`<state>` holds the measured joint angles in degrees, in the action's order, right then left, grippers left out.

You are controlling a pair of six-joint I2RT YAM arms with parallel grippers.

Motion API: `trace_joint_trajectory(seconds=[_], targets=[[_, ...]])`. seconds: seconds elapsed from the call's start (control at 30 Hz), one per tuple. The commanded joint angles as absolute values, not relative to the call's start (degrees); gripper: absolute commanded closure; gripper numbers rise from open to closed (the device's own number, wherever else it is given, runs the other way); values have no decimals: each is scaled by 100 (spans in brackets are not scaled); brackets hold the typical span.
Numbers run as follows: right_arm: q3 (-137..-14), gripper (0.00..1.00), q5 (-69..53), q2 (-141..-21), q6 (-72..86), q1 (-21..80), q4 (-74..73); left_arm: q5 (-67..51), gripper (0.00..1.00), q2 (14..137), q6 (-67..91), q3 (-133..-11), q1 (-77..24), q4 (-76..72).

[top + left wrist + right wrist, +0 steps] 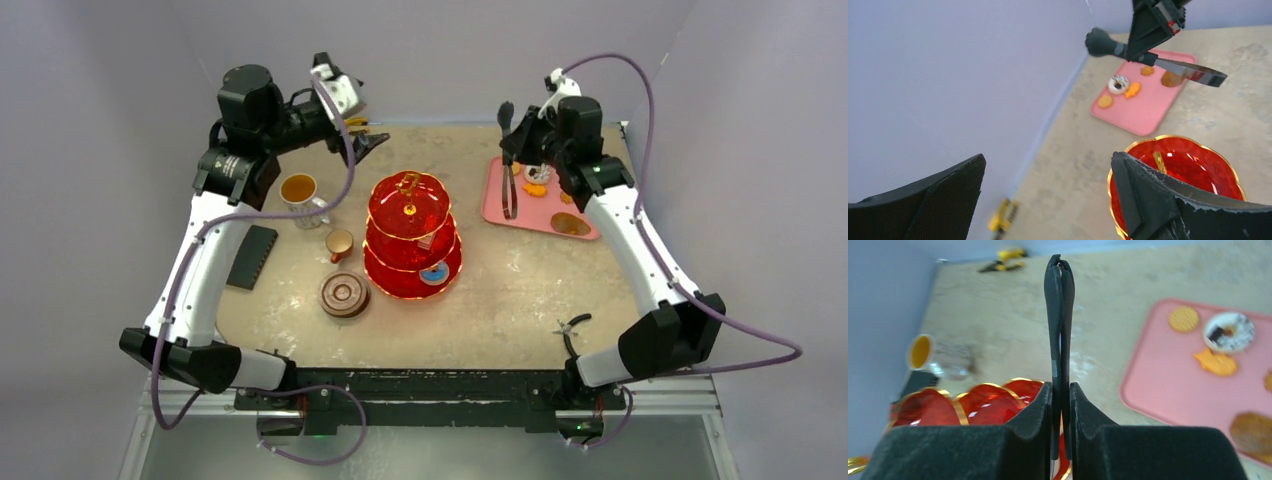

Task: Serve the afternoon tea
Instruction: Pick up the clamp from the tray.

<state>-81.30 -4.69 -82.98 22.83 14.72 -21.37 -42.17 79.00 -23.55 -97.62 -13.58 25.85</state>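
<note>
The right gripper (pixel 1061 390) was clamped on the black tongs (pixel 1060 315), jaws squeezed in so hard that the two tong arms were pressed flat together with nothing between them. From above, the tongs (pixel 509 190) hung over the near-left end of the pink tray (pixel 495 205), black tips pointing away to the far side. The pastries (pixel 1217 362) lay loose on that tray: a round biscuit, an iced ring, an orange star and a larger brown one at the edge.

Over on the left, the left gripper (pixel 1048 200) hovered with its fingers spread wide and holding nothing, up at the far side of the table just behind the red three-tier stand (pixel 410 235). The stand sat in the middle of the table, and one small pastry appeared to be on its bottom tier already (hard to be sure at this size). The white mug (pixel 300 190) of tea stood to the stand's left, with the small brown cup (pixel 339 243) and the saucer (pixel 344 295) nearer the arms, cup and saucer apart.

This looked like the loading step, moving pastries from tray to stand. The next move probably called for easing that squeeze so the tongs could spring apart, dropping the tips astride one pastry, then pinching gently; too much force could crush it.
</note>
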Motion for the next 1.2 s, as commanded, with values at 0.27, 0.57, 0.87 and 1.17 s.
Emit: trace_joint_trajectory(seconds=[0.27, 0.57, 0.87, 1.17], targets=[[-9996, 90, -2959, -8458, 2009, 1500, -2844, -2319, 4, 8042, -9222, -9475, -4126, 2369], [-10170, 88, -3718, -8517, 1546, 1529, -3199, -1695, 7, 8637, -10503, -9305, -4421, 1674], [-10299, 87, -4211, -8547, 1246, 1757, -3306, -1541, 14, 9086, -10548, -9728, -4532, 1612], [-10309, 86, -4305, -8404, 1139, 1868, -3389, -1140, 40, 9252, -10253, -10089, -4530, 1676]])
